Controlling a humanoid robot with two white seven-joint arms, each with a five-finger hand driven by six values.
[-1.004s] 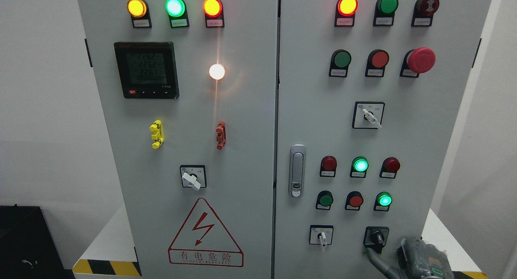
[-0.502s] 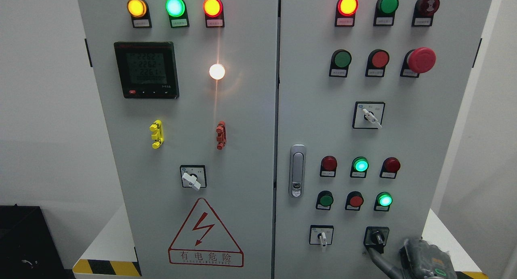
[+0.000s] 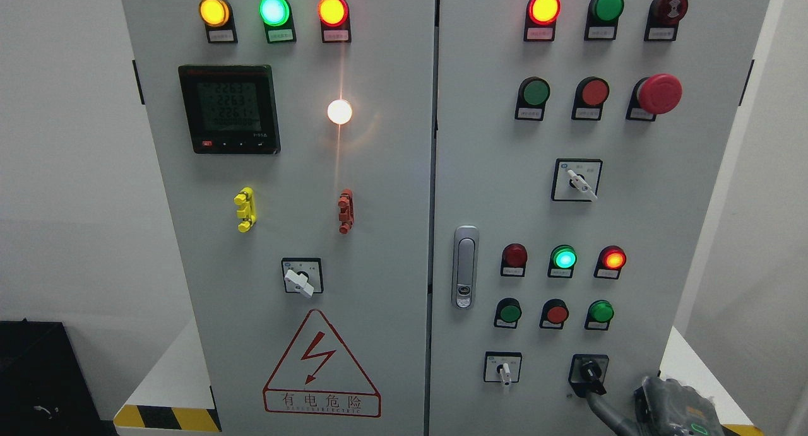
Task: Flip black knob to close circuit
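Plain white walls (image 3: 69, 171) flank the scene; a black box (image 3: 38, 373) stands at lower left; yellow-black hazard tape (image 3: 164, 417) edges a white platform (image 3: 170, 373).

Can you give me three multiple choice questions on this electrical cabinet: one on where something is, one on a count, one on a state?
1. Where is the black knob on the cabinet?
A. top left, by the meter
B. bottom right of the right door
C. under the warning triangle

2. How many lamps glow in the top row of the left door?
A. three
B. one
C. five

3. What is the state of the red lamp right of the lit green lamp on the right door?
A. dark
B. lit
C. covered by a hand

Answers:
1 B: it sits low on the right door, right of a small white switch, with a finger of the right hand reaching up to it.
2 A: yellow, green and orange lamps are all lit.
3 B: its centre glows orange-red.
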